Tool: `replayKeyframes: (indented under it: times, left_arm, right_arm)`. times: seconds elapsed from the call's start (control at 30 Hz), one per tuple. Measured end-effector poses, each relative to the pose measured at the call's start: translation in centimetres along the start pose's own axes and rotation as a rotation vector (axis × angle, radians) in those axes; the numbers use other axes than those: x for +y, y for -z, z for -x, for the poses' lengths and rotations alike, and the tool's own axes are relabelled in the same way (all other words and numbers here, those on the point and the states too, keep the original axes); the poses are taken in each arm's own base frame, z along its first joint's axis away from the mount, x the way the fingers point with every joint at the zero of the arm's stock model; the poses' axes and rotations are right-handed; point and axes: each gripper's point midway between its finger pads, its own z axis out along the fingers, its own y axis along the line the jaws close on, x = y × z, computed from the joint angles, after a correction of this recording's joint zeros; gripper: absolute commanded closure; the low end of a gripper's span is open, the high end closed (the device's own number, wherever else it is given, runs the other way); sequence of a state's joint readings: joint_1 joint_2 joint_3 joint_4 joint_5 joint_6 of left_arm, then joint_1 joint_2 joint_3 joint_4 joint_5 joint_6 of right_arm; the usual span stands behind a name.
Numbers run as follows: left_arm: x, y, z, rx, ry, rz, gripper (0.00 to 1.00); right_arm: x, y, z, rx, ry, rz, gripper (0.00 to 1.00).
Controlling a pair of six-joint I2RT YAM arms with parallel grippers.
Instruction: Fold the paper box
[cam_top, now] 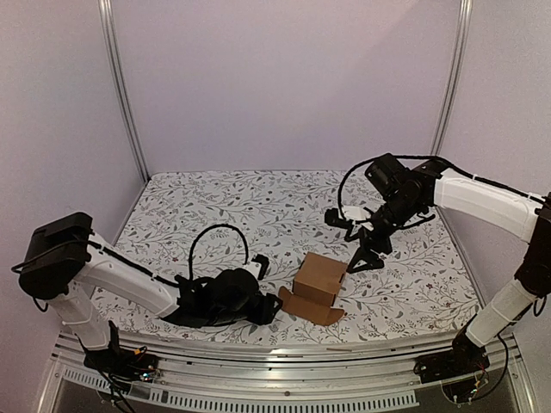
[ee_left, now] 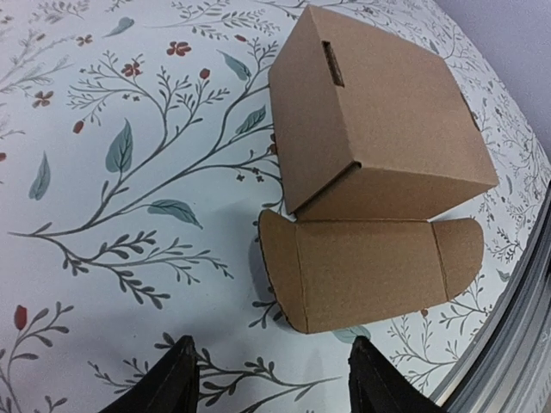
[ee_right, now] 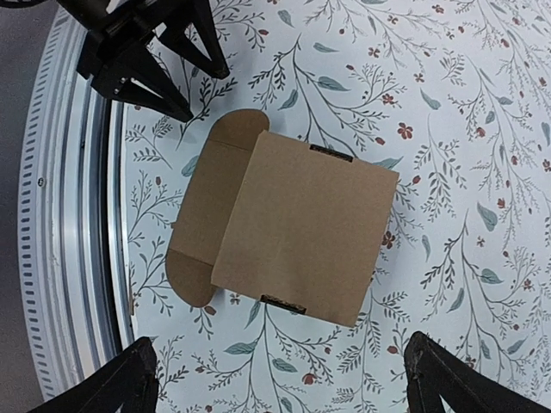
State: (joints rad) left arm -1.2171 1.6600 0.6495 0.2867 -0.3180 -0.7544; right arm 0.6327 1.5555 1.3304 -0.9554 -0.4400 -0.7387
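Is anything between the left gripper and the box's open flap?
Nothing visible. The left gripper, jaws open, faces the paper box. Only bare patterned cloth lies between it and the flap, which lies flat toward the gripper.

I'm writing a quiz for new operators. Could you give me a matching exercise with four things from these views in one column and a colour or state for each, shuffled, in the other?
Things:
1. paper box
2. left gripper
3. right gripper
4. table cover

Colours or states:
a. white with a leaf-and-flower print
b. open, low, left of the box in the top view
c. brown, one flap lying flat
d. open, raised, right of the box in the top view

Pairs: 1-c, 2-b, 3-d, 4-a
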Motion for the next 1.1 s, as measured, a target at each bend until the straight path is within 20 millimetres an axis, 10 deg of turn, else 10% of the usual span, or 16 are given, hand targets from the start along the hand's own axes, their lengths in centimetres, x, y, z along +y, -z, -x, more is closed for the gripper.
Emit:
replayKeyframes:
  times: [0.17,0.5,1.1]
  left_arm:
    - [-0.1,-0.9,0.0,0.004,0.039,0.021,0.51]
    - [-0.5,-1.8,0.4,0.008,0.069,0.030,0.72]
    - [0.1,-3.7,-0.5,0.077,0.135,0.024,0.81]
  right_arm:
    - [1.3,-0.6,-1.5,0.014,-0.122,0.151,0.20]
    - [0.4,-0.4,-3.0,0.048,-0.142,0.104,0.18]
    - [1.3,3.8,0.2,-0.100,-0.091,0.031,0.17]
